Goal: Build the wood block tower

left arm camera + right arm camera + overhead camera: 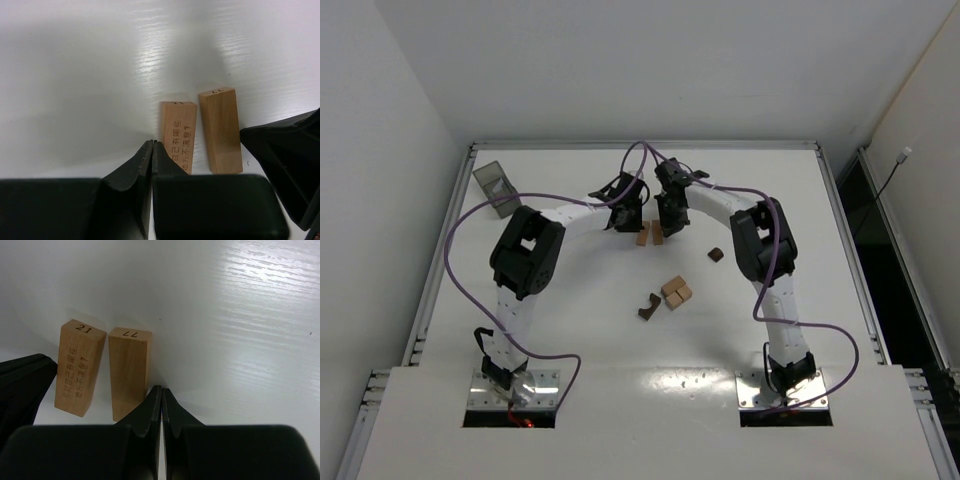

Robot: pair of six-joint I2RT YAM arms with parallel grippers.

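On the matte white table (570, 340), nearest the arm bases, lies a dark arch (649, 307); its curved cut-out shows only in the top view. Just right of it, tan cubes (676, 292) sit touching in a tight cluster; farther right, a small dark brown block (716, 254) lies alone.

Beyond these, two light tan bricks sit side by side between the two pincers. The lettered brick (178, 142) is smooth wood with printed characters along one long face and "21" on its end; the plain brick (220, 130) is fine-grained, its end marked "77". The wrist views show this print; the top view shows only two pale oblongs.

The left gripper (151, 150) is pinched fully closed on nothing, its black tips at the lettered brick's left side; whether they touch it cannot be told. The right gripper (161, 395) is likewise closed and empty, its tips just beside the plain brick. Each wrist view catches the other gripper's black bulk at its edge.

At the far left sits a dark translucent tray (495, 185).
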